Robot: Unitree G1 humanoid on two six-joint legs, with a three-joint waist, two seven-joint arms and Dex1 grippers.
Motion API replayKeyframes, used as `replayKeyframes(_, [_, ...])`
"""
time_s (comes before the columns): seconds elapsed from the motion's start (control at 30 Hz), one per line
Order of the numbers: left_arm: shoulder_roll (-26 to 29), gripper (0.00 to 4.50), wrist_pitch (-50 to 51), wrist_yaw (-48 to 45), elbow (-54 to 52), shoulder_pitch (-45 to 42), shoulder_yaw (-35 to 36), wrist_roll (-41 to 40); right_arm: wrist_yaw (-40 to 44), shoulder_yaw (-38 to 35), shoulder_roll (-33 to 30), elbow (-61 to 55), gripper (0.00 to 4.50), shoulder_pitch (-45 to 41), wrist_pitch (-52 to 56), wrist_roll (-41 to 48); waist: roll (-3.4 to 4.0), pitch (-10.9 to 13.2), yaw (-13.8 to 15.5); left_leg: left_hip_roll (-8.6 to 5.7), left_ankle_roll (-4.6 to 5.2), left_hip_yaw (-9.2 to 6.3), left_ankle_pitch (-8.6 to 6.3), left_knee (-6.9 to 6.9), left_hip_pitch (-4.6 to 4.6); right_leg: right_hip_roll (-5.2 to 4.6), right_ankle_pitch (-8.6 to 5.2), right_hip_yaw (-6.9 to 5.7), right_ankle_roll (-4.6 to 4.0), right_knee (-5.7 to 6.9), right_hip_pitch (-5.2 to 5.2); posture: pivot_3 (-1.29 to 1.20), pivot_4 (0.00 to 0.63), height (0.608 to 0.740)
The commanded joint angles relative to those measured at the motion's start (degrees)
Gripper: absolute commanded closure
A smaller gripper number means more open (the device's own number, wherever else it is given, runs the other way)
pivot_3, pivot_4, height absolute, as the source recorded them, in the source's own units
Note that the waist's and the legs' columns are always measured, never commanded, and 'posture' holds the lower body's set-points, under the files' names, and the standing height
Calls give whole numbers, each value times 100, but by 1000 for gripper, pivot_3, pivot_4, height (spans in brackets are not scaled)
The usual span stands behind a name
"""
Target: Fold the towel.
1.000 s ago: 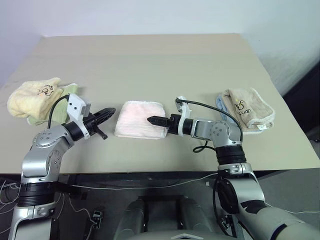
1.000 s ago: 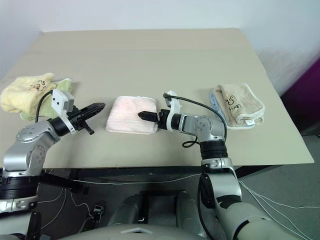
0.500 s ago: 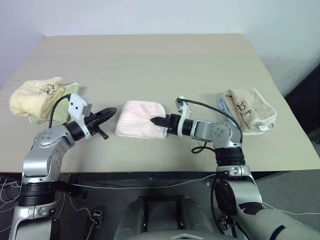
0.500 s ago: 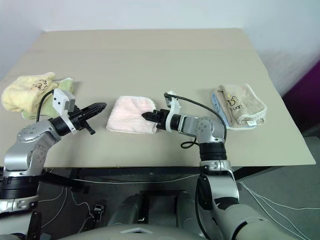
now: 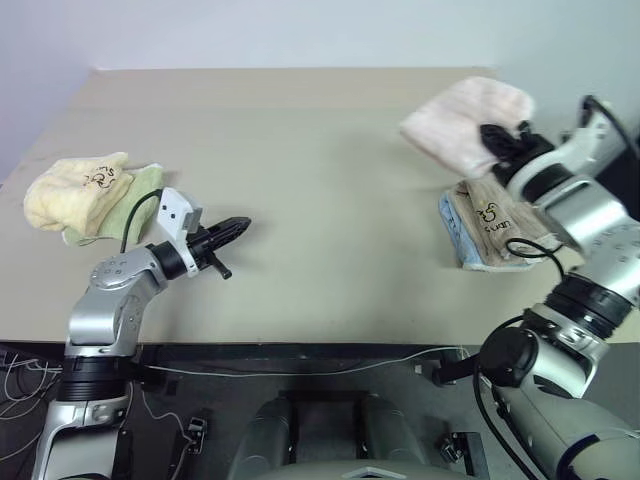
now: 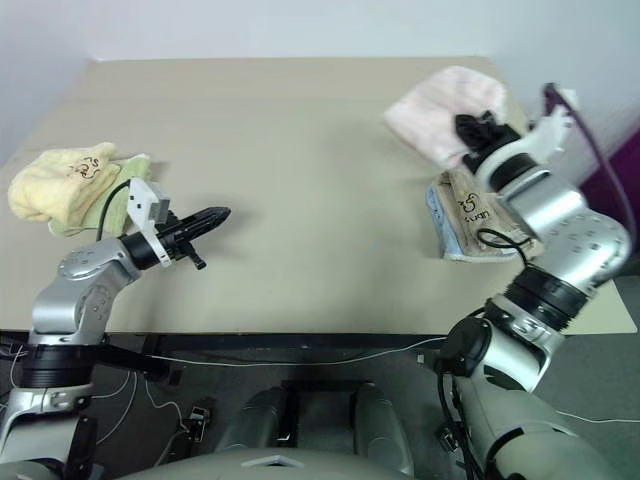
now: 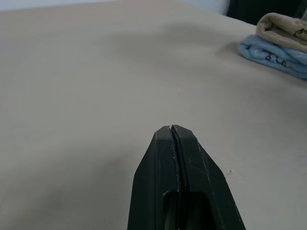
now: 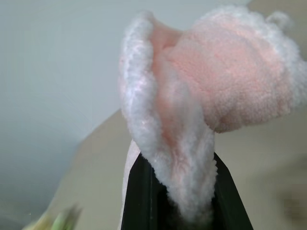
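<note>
The pale pink folded terry towel (image 5: 462, 120) is held off the beige table (image 5: 330, 160) at about 2 o'clock, pinched between the clamped black fingers of the right gripper (image 5: 500, 140), above the beige towel stacked on a blue one (image 5: 495, 228). The left gripper (image 5: 236, 228) is seen fully closed and empty at 8 o'clock, near the yellow and light-green towels (image 5: 85, 196).

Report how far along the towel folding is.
Done: the pink towel is bunched into a compact folded bundle and is off the table. In hand: the right gripper is clamped on it, holding it in the air just above the beige towel and blue towel stack. Left: setting it down, likely on that stack. The left gripper is shut and empty, near the yellow towel.
</note>
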Motion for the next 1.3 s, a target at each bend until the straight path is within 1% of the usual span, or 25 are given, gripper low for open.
replayKeyframes(0.03, [-51,4500,-219,-114,132,-229,-82,61,-944,-517,53,-349,4471,234,389,644,0,0,-27,1,0,1,0,0,0,1,0,1,0,0,0,0,150,740])
replayKeyframes(0.13, [-165,4500,-319,-193,350,-416,-223,129,-1793,-763,381,-555,4471,677,500,1040,1,0,-60,2,2,5,1,0,0,2,0,5,0,1,1,0,150,740])
replayKeyframes(0.23, [-243,4500,-385,-251,458,-513,-277,171,-2424,-743,588,-792,4471,984,374,1417,8,3,-73,2,2,11,1,1,1,3,0,10,0,6,-1,0,150,740])
replayKeyframes(0.37, [-310,4500,-421,-268,499,-551,-342,188,-2877,-541,597,-951,4471,1242,68,1768,10,2,-69,3,2,14,1,1,2,8,0,16,1,7,-2,0,150,740])
replayKeyframes(0.5, [-376,4500,-459,-285,523,-545,-371,219,-3065,-301,476,-979,4471,1455,-339,2036,10,2,-60,3,3,14,1,4,2,9,0,15,1,6,1,0,150,740])
replayKeyframes(0.6, [-424,4500,-475,-299,539,-542,-380,239,-3090,-117,349,-1013,3670,1606,-595,2357,10,3,-59,2,3,14,1,6,2,13,0,14,2,6,3,0,150,740])
replayKeyframes(0.77, [-493,4500,-488,-330,559,-521,-419,257,-3158,171,104,-1181,1923,1882,-1080,2793,10,3,-62,2,4,14,1,7,2,14,0,14,2,6,4,0,150,740])
replayKeyframes(0.8, [-507,4500,-481,-340,563,-519,-431,257,-3167,217,70,-1227,1643,1934,-1197,2871,10,3,-63,2,4,14,1,7,2,14,0,14,2,6,4,0,150,740])
replayKeyframes(0.87, [-528,4500,-469,-362,579,-528,-458,255,-3142,318,-27,-1330,1031,2032,-1430,2956,10,3,-63,3,4,14,1,7,2,14,-1,14,2,6,4,0,150,740])
replayKeyframes(0.9, [-533,4500,-464,-373,589,-535,-470,251,-3114,358,-84,-1385,624,2067,-1560,2945,10,3,-62,3,4,14,1,7,3,15,-1,14,2,6,4,0,150,740])
replayKeyframes(0.93, [-535,4500,-462,-384,597,-538,-478,247,-3109,400,-137,-1434,322,2103,-1687,2943,10,3,-62,3,4,14,1,7,3,15,-1,14,2,6,5,0,150,740])
replayKeyframes(0.97, [-536,4500,-461,-406,617,-549,-490,244,-3077,444,-250,-1527,24,2152,-1819,2803,10,3,-61,3,4,14,0,7,3,17,-1,14,2,6,4,0,150,740])
replayKeyframes(1.07, [-542,4500,-468,-465,689,-587,-508,246,-3025,598,-543,-1782,24,2321,-2124,2485,10,3,-59,3,4,14,1,8,3,17,-1,14,3,6,5,0,150,740])
replayKeyframes(1.2, [-567,4500,-513,-536,892,-714,-522,266,-3334,584,-651,-2105,24,2540,-2516,2710,9,3,-44,3,4,13,0,10,3,18,-1,13,3,6,7,0,150,740])
replayKeyframes(1.3, [-622,4500,-677,-476,1208,-893,-454,322,-3235,701,-861,-2354,24,2672,-2653,2759,10,3,-36,2,6,14,0,14,2,16,-1,13,3,6,9,0,150,740])
